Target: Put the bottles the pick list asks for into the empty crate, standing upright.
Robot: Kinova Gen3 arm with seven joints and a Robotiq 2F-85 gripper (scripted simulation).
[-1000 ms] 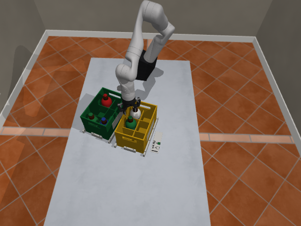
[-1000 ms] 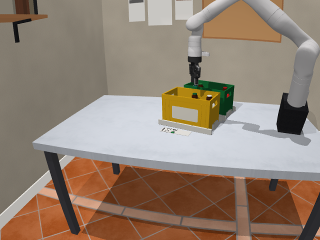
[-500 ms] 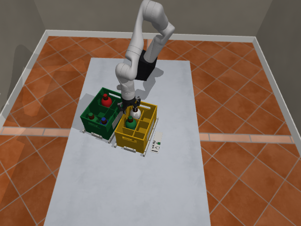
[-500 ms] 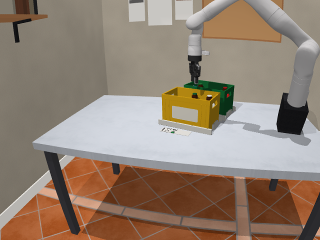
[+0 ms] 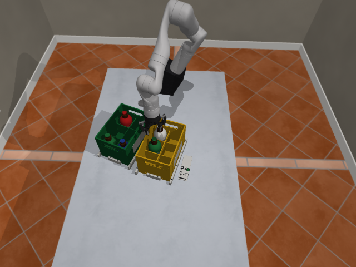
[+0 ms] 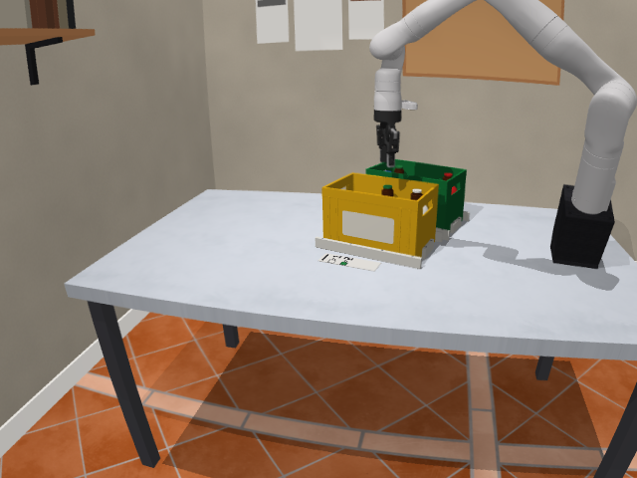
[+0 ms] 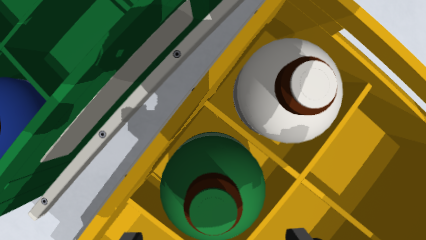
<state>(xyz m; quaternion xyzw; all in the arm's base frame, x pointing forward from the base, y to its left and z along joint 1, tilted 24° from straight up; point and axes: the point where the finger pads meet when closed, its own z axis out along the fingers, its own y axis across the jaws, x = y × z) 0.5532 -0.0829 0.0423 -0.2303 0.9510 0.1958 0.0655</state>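
Note:
The yellow crate (image 5: 161,149) holds a green-label bottle (image 5: 154,144) and a white-label bottle (image 5: 159,133), both upright in two cells next to the green crate. They also show in the wrist view, green (image 7: 212,187) and white (image 7: 289,90). The green crate (image 5: 119,132) holds a red bottle (image 5: 125,118), a green bottle (image 5: 108,139) and a blue bottle (image 5: 123,142). My gripper (image 5: 153,125) hangs open and empty above the yellow crate's near-left cells, clear of the bottle caps. The pick list (image 5: 184,168) lies on the table right of the yellow crate.
Both crates stand side by side in low white base frames (image 6: 377,252). The arm's black base block (image 5: 172,80) stands at the back of the table. The yellow crate's three right cells (image 5: 169,149) are empty.

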